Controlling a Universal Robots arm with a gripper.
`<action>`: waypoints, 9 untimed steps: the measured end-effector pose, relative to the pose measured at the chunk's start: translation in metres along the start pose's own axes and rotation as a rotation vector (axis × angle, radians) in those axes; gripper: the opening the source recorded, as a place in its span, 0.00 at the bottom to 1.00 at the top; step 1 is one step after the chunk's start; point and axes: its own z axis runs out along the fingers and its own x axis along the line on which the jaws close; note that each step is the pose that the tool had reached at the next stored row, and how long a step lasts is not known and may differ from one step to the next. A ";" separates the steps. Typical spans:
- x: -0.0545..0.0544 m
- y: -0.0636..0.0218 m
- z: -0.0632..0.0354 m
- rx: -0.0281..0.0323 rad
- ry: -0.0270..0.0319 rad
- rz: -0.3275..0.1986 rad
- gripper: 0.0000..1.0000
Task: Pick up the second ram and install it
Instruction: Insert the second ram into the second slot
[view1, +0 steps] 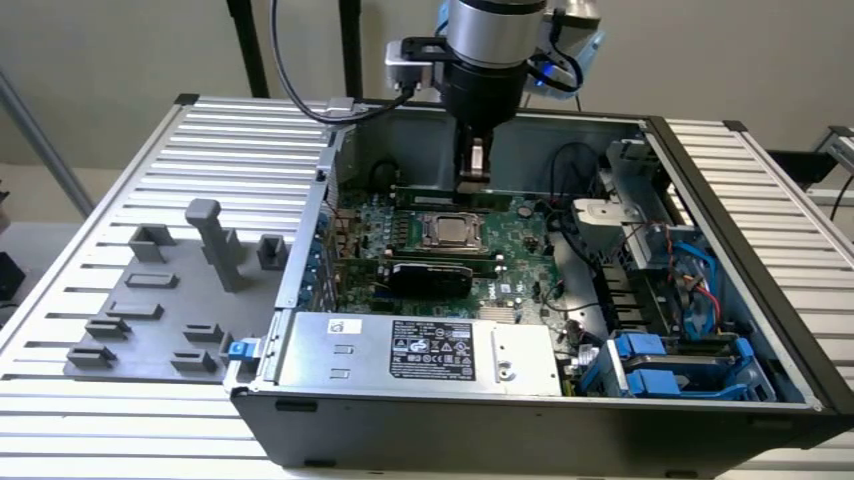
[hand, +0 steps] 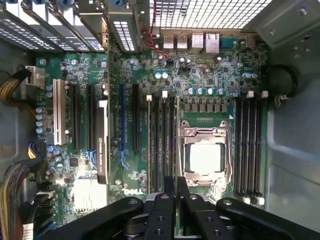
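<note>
**Inspector:** Largest items first.

**Assistant:** A ribbed, silver metal tabletop (view1: 120, 420) carries an open black computer case (view1: 534, 440), a boxy steel shell with its side panel off. A grey plastic fixture plate (view1: 147, 310) with moulded upright blocks lies on the exterior view's left, beside the case. The arm (view1: 491, 40), a smooth grey and black cylinder, comes down from the upper centre of that view into the case.

**Inspector:** Inside the case?

**Assistant:** A flat silver power supply (view1: 400, 350) with a printed label sits along the near wall. Behind it lies the green motherboard (view1: 521, 260), dense with small components and long black slot rails. Its square processor socket (view1: 454, 232) has a shiny metal frame.

**Inspector:** End effector and the task piece?

**Assistant:** The end effector (view1: 471, 180), with matte black fingers, is clenched on the second ram (view1: 427, 194). This thin green stick stands on edge just behind the socket, over the slot rails. Whether it is seated in a rail, I cannot tell.
</note>
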 end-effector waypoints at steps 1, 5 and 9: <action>0.001 0.0001 0.0019 0.0002 0.0001 0.001 0.14; 0.005 0.0008 0.0089 0.0015 0.0000 0.003 0.14; 0.005 0.0026 0.0161 0.0026 0.0000 0.008 0.14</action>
